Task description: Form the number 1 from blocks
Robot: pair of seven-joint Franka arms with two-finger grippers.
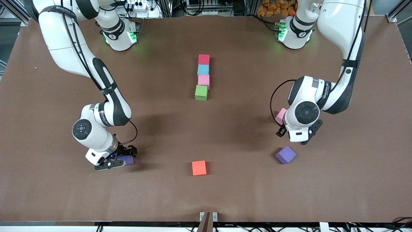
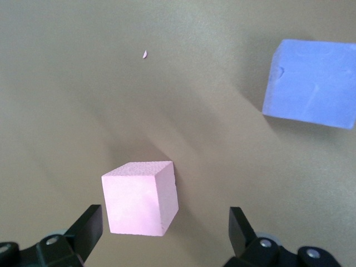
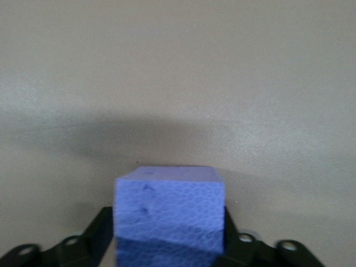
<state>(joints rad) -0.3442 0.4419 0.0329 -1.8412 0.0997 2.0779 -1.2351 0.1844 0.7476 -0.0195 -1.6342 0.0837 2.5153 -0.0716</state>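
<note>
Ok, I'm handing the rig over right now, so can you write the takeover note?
Right gripper: down at the table toward the right arm's end, fingers against a purple block.
Left gripper: open, over a loose pink block toward the left arm's end.
Done: column of red, light blue, pink, green.
Left: orange block, second purple block, and the two at the grippers.

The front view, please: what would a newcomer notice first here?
Probably the column of four blocks mid-table: red block, light blue block, pink block, green block. Then the right pincer down around a purple block, and the left pincer open over a loose pink block.
</note>
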